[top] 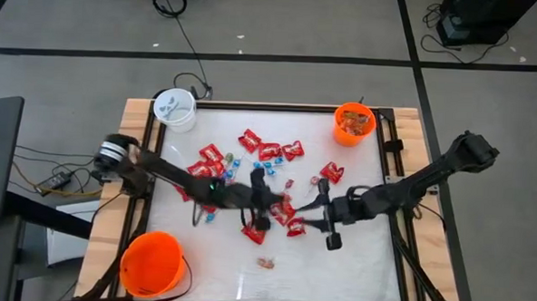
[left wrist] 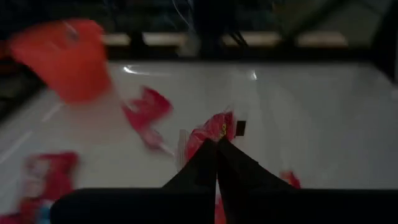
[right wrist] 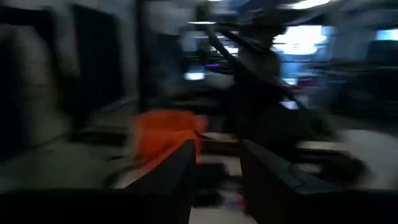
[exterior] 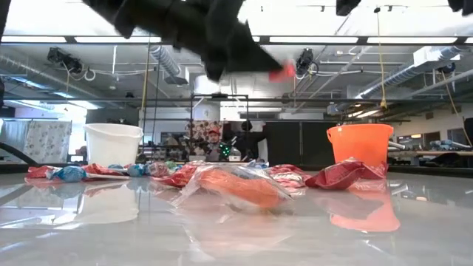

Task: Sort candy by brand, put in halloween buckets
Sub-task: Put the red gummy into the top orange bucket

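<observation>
Overhead and wrist views of a candy-sorting tabletop. We see the left hand (top: 267, 221) near the middle of the tabletop, its fingers pressed together on a red packet (left wrist: 214, 127); in the low view that packet shows as a red scrap at the fingertips, lifted clear of the surface. The right hand (top: 325, 210) hangs just beside it, toward the right edge, fingers spread with nothing visible between them.

The candy (top: 250, 159) lies scattered from the centre toward the far edge: red packets, small blue pieces and a few pink ones, with one clear-wrapped sweet (top: 265, 261) alone nearer the front edge. The white bucket (top: 176, 109) stands at the far left corner, the small orange bucket (top: 353, 123) at the far right corner with sweets already inside, and the large orange bucket (top: 154, 263) at the near left corner.

We judge the step in hand to be the pick-up of one red packet. The next move calls for bringing it to the right hand and handing it over. Which bucket it is meant for we cannot tell.
</observation>
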{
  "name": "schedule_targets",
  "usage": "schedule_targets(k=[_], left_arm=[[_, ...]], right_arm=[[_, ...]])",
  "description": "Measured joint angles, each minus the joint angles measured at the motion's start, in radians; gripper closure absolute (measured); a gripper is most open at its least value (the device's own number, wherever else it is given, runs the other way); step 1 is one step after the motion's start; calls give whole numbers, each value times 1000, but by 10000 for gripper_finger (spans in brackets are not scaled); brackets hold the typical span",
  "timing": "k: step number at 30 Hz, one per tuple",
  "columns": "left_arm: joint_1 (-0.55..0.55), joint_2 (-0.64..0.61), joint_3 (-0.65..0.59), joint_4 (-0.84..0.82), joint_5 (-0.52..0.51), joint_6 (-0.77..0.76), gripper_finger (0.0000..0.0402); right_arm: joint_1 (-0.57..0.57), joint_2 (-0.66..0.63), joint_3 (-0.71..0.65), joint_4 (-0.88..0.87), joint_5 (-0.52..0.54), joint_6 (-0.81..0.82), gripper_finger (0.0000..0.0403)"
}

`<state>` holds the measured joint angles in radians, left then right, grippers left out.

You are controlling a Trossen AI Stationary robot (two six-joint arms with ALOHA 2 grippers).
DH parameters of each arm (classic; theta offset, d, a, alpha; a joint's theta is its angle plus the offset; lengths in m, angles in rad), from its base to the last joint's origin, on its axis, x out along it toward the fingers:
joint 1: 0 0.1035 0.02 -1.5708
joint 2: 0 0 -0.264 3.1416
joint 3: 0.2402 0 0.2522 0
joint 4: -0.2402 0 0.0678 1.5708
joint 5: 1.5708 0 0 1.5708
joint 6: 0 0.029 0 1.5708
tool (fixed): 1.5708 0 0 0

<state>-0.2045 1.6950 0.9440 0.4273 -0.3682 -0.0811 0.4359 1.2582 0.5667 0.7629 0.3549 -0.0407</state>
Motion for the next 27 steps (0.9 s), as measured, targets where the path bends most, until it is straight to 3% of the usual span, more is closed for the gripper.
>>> schedule_targets(k=[2,4,12,24,27], left_arm=[[21,-77,0,-13,0,1,389],[33,-148,0,-28,0,18,389],[37,-283,1,-26,5,107,390],[32,-280,0,-19,7,124,390],[31,-279,0,-13,55,122,390]], right_arm=[[-29,-20,31,-60,148,17,267],[-63,-32,56,-119,225,40,268],[-131,-32,75,-113,119,-74,262],[-146,43,76,-33,119,-244,213],[-155,84,76,19,112,-258,196]])
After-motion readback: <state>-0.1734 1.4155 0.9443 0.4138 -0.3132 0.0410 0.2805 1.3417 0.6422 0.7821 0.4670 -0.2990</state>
